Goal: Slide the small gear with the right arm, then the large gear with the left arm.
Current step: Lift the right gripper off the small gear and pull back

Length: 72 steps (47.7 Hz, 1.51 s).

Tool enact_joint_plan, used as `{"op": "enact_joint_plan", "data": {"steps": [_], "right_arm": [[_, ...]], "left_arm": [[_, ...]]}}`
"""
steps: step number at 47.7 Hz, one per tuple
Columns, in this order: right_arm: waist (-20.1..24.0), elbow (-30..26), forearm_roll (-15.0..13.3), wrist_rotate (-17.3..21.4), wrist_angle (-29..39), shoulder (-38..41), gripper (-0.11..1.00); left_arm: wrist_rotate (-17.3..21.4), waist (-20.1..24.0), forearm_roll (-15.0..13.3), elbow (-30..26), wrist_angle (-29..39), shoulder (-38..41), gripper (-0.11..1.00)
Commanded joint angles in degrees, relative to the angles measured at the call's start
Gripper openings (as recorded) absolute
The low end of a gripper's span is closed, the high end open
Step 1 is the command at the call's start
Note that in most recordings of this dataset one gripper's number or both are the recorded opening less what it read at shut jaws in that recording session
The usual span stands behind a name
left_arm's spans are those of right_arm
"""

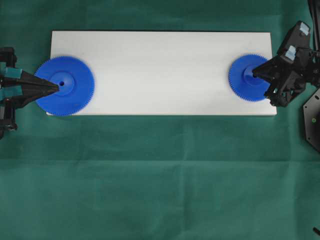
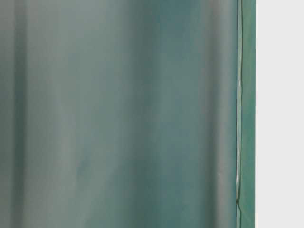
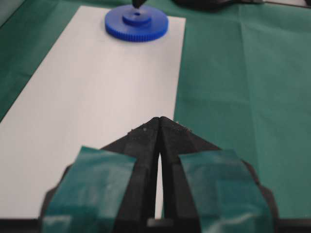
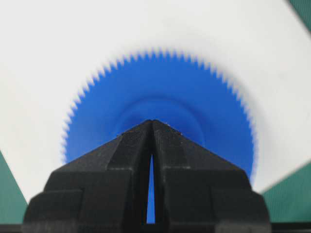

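The large gear [image 1: 70, 92] lies flat on the left end of the white board [image 1: 160, 70], overhanging its edge. My left gripper [image 1: 58, 87] is shut, and its pointed tip hovers well above the gear. The small gear [image 1: 245, 86] lies at the board's right end. My right gripper [image 1: 254, 75] is part open, with a fingertip at that gear's raised hub. In the right wrist view the fingertips sit over the hub of the small gear [image 4: 160, 82]. The left wrist view has its shut tip [image 3: 159, 119] in front and the small gear [image 3: 136, 24] far off.
Green cloth [image 1: 160, 175] covers the table around the board. A black angular part [image 1: 312, 120] sits at the right edge, beside the right arm. The board's long middle stretch [image 3: 97, 97] lies bare between the two gears.
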Motion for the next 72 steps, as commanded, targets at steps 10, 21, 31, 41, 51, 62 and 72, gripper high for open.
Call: {"op": "enact_joint_plan", "data": {"steps": [10,21,31,41,51,62,72], "right_arm": [[-0.09,-2.11,-5.10,-0.18,-7.21,-6.59,0.50],[-0.09,-0.09,-5.71,-0.18,-11.78,-12.74,0.50],[-0.09,1.58,-5.71,-0.18,-12.83,-16.08,0.50],[-0.09,1.85,-5.71,-0.09,-13.18,-16.35,0.50],[-0.09,1.85,-5.71,-0.09,-14.59,-16.26,0.50],[-0.09,1.67,-5.71,-0.09,-15.56,-16.08,0.50],[-0.09,1.32,-5.71,-0.09,-15.73,-16.00,0.50]], "left_arm": [[0.09,-0.09,-0.09,-1.93,-0.09,0.88,0.00],[0.44,-0.09,-0.09,-2.11,0.18,0.88,0.00],[0.53,0.88,-0.09,-2.55,1.67,0.88,0.00],[0.35,2.90,-0.09,-2.64,8.00,0.88,0.00],[0.26,5.10,-0.09,-2.72,18.19,0.97,0.00],[0.18,5.27,-0.09,-1.23,21.45,0.97,0.00],[0.18,5.45,-0.09,-0.18,21.53,1.05,0.00]]}}
